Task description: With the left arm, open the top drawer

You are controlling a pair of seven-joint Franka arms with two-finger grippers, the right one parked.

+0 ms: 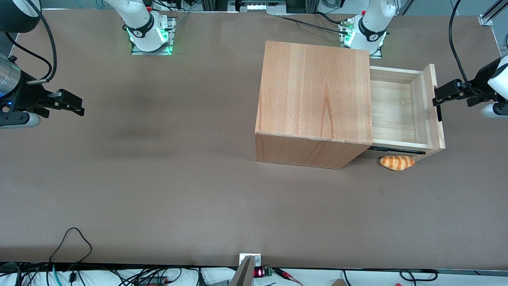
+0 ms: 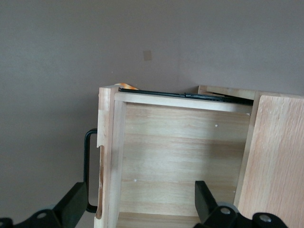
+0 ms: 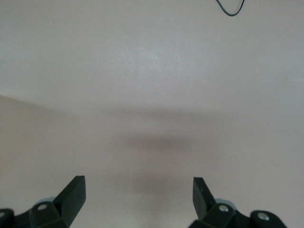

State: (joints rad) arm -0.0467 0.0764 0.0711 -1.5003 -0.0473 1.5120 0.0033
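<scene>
Front view: top drawer (image 1: 399, 111) pulled well out of cabinet (image 1: 313, 99) toward working arm's end. Gripper (image 1: 437, 96) at front panel, jaws spread, straddling panel and black bar handle (image 2: 87, 166). Drawer likely light, rigid, sliding on rail; handle is best hold. Bread roll (image 1: 397, 162) lies near drawer.

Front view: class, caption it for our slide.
Top drawer pulled out of the cabinet, left gripper open at its handle.

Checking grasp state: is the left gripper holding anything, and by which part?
Nothing held. The left gripper is open, fingers astride the top drawer front panel and its black handle.
</scene>
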